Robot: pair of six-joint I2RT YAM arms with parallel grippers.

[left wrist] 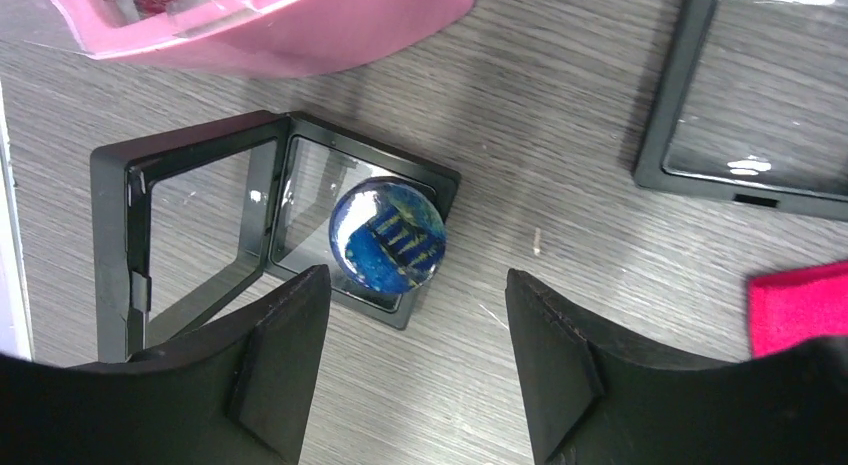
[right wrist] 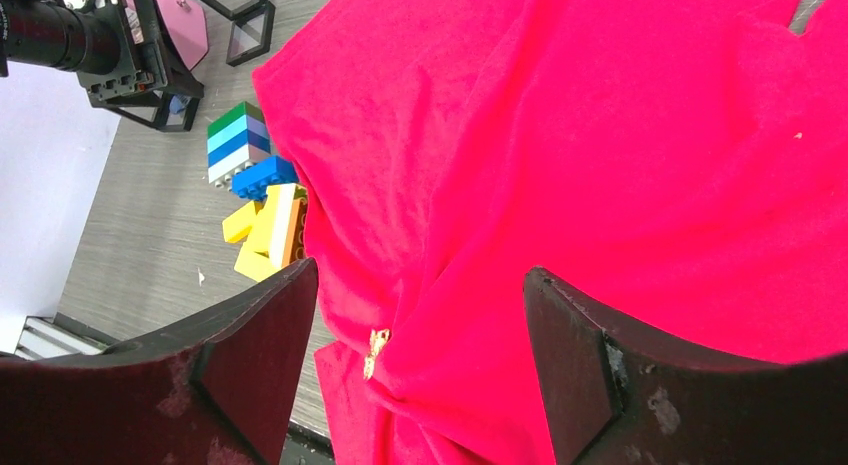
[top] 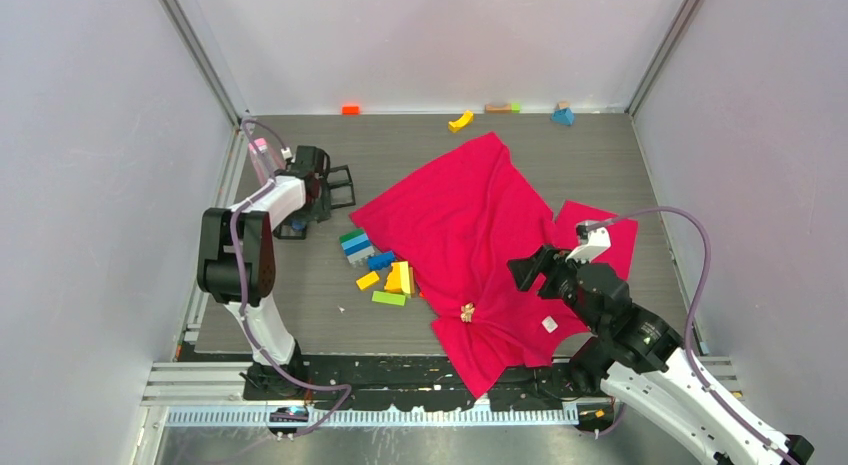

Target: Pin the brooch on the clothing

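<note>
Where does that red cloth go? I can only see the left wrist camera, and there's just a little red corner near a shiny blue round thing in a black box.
Observer: It belongs to a big crimson-red T-shirt of soft fabric, spread across the middle of the grey table.
Operator: Is anything on the shirt?
Observer: Yes, a tiny gold-coloured brooch sits on the fabric close to the shirt's near edge.
Operator: Is the other arm grabbing it?
Observer: No. The right gripper is over the shirt with its jaws wide open and nothing between them.
</note>
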